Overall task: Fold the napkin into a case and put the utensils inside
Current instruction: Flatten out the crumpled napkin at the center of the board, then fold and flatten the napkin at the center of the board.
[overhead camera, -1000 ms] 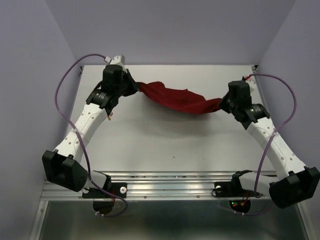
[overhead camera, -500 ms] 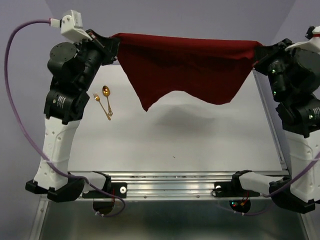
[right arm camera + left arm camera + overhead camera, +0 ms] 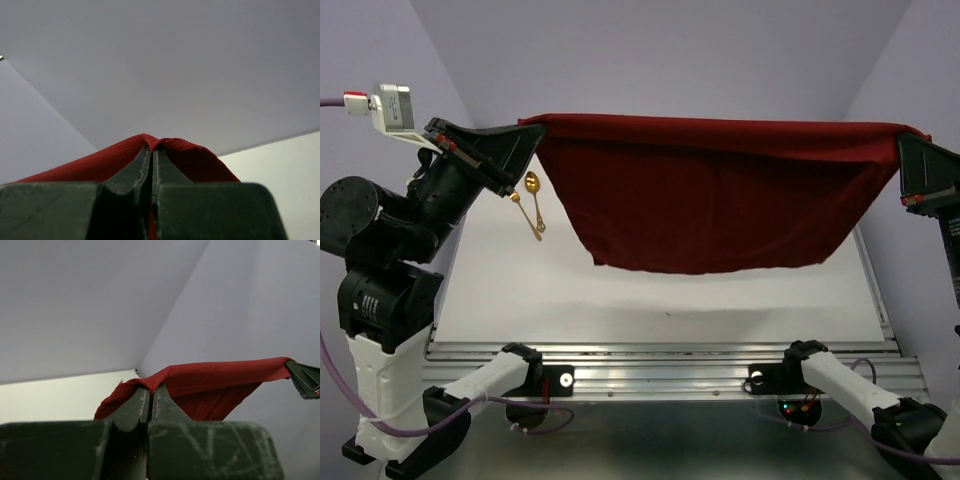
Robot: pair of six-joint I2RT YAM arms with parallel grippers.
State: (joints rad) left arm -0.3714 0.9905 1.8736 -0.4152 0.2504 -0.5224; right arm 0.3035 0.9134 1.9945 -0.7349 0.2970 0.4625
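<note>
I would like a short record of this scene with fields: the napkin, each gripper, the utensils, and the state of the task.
napkin: dark red cloth, unfolded, stretched in the air between both arms, lower edge hanging above the table
left gripper: shut on one top corner of the napkin
right gripper: shut on the other top corner
utensils: gold spoon and fork lying on the table at the left, partly hidden by the left gripper
task state: no case folded yet, utensils not inside anything
</note>
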